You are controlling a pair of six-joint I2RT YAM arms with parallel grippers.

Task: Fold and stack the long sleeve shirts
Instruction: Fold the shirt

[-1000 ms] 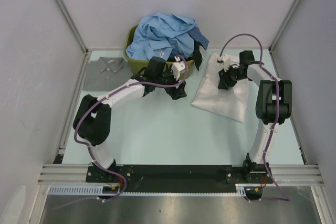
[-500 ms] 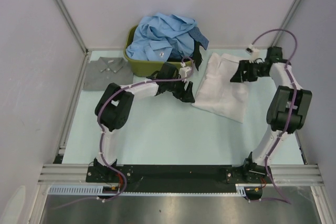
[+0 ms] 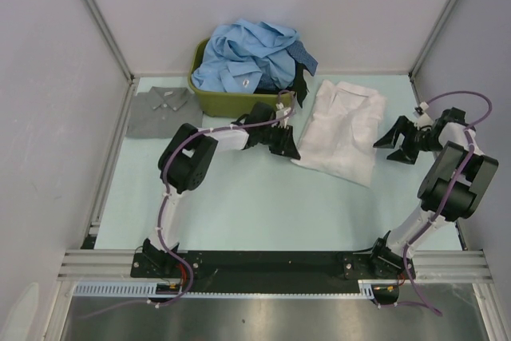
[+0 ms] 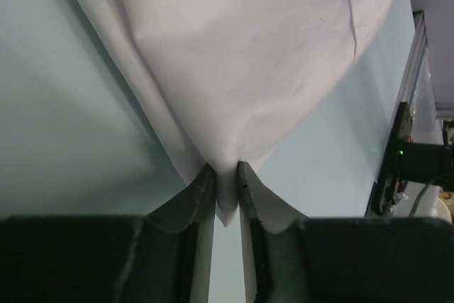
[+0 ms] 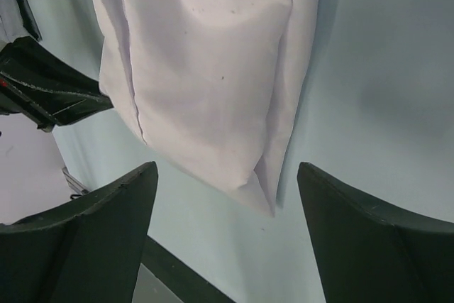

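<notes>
The white shirt (image 3: 339,129) lies folded into a rough rectangle on the pale table (image 3: 239,197), just right of the olive-green tub (image 3: 209,98). Its collar end is level with the tub and its lower edge points toward the arm bases. The left gripper (image 3: 285,146) sits at the shirt's near corner on the tub side. The left wrist view shows its fingers (image 4: 191,204) closed on a small peak of the white cloth, which fans out from the pinch across the table. The right gripper (image 3: 397,140) is on the side of the shirt away from the tub, clear of the cloth, with its jaws spread wide. In its wrist view a corner of the shirt lies on the table beyond the two fingers, touched by neither. Light blue shirts (image 3: 251,53) are heaped in the tub, rising above its rim. A dark cloth (image 3: 299,84), probably another shirt though too little of it shows, hangs over the tub's right side. A grey shirt (image 3: 160,109) lies flat just left of the tub.
</notes>
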